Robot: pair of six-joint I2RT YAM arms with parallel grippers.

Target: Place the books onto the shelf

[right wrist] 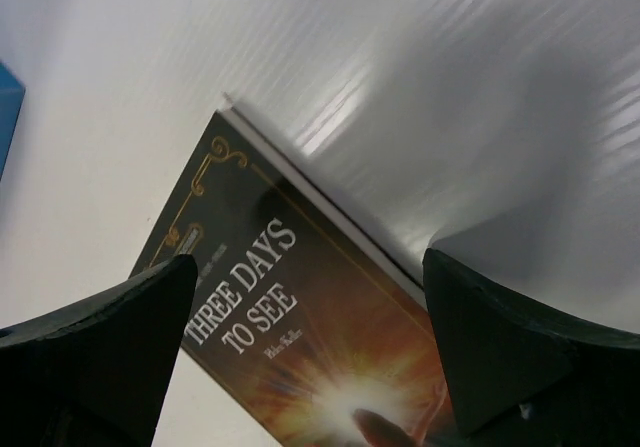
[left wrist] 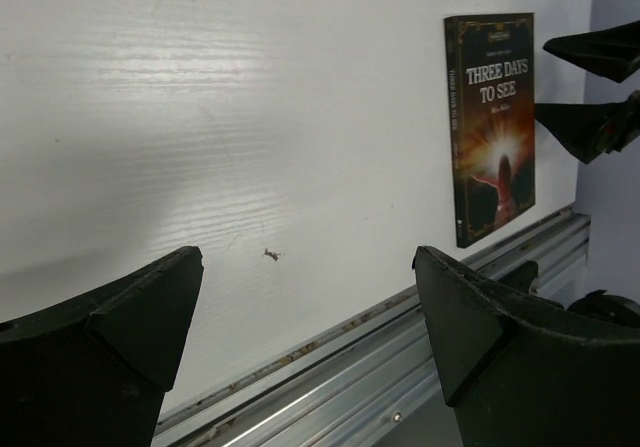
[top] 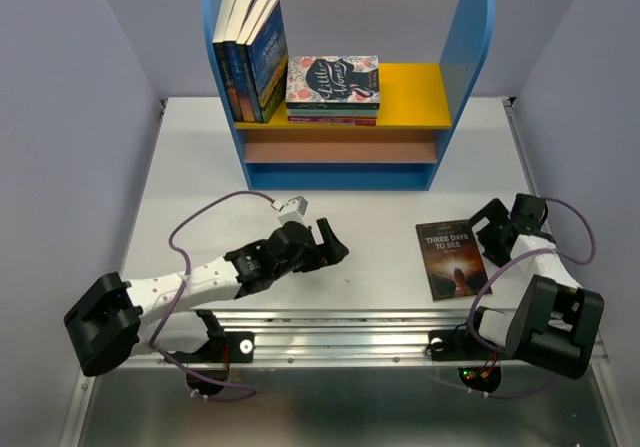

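Nearest the top camera, two arm bases stand on one rail [top: 340, 339]: left base [top: 100, 322] at 7 o'clock and right base [top: 552, 325] at 5 o'clock of the table [top: 200, 157].

Count: two grippers, two fingers each. One shelf [top: 478, 47] stands at 12 o'clock, with two blue side panels [top: 215, 27], one yellow board [top: 412, 87], one tan board [top: 340, 147] and one blue bottom board [top: 340, 177]. At the 9 o'clock end of the yellow board, four upright books [top: 255, 57], as far as the view shows, lean against the left panel. Beside them lies one floral stack [top: 332, 87]; its count cannot be read.

One book [top: 452, 259], titled Three Days to See, lies flat on the table at 4 o'clock, cover up. Its long axis runs roughly 12 to 6 o'clock, the top turned slightly toward 11. The title head points to the shelf. The spine faces 9 o'clock.

Right gripper [top: 480, 229]: released, jaws wide, nothing grasped. It sits at 2 o'clock of the book, just beside its right edge, pointing toward 9 o'clock. Contact cannot be told.

Left gripper [top: 338, 239]: released, jaws wide, nothing grasped. It hangs over the table centre, at 9 o'clock of the book and well apart from it, pointing toward 3 o'clock.
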